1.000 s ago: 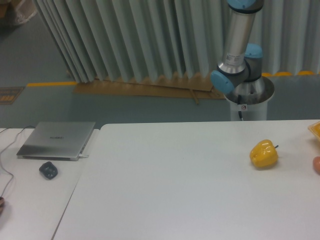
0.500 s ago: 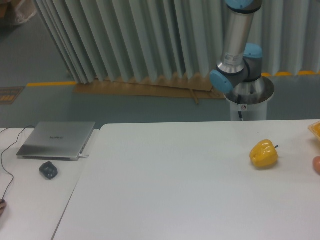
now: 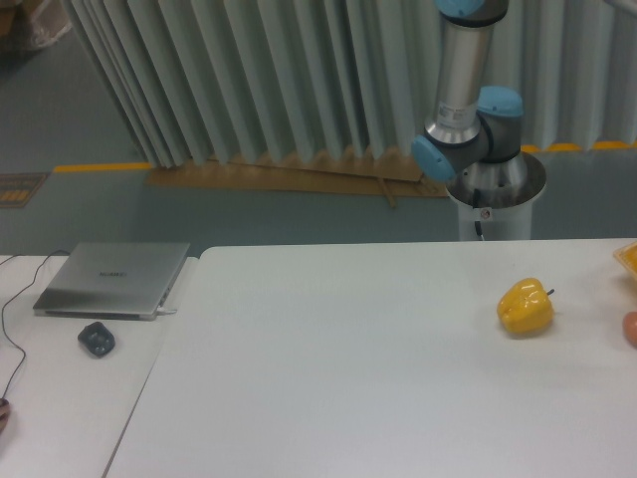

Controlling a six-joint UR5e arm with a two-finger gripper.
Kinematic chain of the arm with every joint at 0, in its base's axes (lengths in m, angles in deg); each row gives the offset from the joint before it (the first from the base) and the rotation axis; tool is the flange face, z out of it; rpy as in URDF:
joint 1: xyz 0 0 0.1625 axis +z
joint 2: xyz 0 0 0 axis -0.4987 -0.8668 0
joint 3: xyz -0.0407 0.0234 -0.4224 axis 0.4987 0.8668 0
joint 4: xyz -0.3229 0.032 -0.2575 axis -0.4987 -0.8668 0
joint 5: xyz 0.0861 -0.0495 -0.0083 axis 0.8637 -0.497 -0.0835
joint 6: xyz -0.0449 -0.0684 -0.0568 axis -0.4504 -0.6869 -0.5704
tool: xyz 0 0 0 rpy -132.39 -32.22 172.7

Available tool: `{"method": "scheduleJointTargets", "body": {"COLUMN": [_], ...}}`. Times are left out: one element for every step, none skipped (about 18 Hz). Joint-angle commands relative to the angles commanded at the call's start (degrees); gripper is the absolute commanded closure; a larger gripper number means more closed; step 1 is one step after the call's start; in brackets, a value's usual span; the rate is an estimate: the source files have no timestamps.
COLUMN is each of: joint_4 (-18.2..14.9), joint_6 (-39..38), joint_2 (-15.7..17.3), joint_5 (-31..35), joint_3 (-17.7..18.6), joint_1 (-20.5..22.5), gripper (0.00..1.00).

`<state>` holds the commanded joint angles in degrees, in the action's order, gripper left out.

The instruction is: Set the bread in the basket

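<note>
Neither the bread nor my gripper shows in this view. Only the arm's base [image 3: 495, 179] and its upright silver link with blue joints [image 3: 460, 80] show, behind the table's far edge at the right. An orange-yellow corner [image 3: 627, 256] pokes in at the right border; I cannot tell whether it is the basket. Just below it a small reddish-orange bit [image 3: 631, 328] is cut off by the frame edge, too little of it showing to name.
A glossy yellow bell pepper [image 3: 525, 307] sits on the white table [image 3: 348, 378] at the right. On the lower table to the left lie a closed grey laptop [image 3: 114, 279], a dark mouse [image 3: 96, 339] and a thin cable [image 3: 8, 329].
The arm's upright link and blue elbow have shifted slightly to the left. The thin cable at the left has shifted slightly.
</note>
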<state>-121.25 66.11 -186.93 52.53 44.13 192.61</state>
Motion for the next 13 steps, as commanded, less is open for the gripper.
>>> {"method": "scheduleJointTargets", "body": {"joint_4": [0.0, 0.0, 0.0, 0.0, 0.0, 0.0, 0.0, 0.0, 0.0, 0.0, 0.0, -0.1, 0.0], "joint_6": [-0.1, -0.1, -0.1, -0.2, -0.2, -0.2, -0.2, -0.5, -1.4, -2.2, -2.4, -2.4, -2.4], "joint_2": [0.0, -0.1, -0.1, -0.1, -0.1, -0.1, 0.0, -0.1, 0.0, 0.0, 0.0, 0.0, 0.0], "joint_5": [0.0, -0.1, -0.2, -0.7, -1.9, -2.9, -3.5, -3.7, -3.4, -3.4, -3.3, -3.3, -3.2], "joint_3": [-0.2, -0.3, -0.3, -0.4, -0.4, -0.4, -0.4, -0.4, -0.4, -0.4, -0.4, -0.4, -0.4], "joint_1": [-0.5, -1.0, -1.2, -1.3, -1.4, -1.4, -1.7, -2.4, -3.0, -3.2, -3.3, -3.3, -3.8], "gripper": [0.0, 0.0, 0.0, 0.0, 0.0, 0.0, 0.0, 0.0, 0.0, 0.0, 0.0, 0.0, 0.0]}}
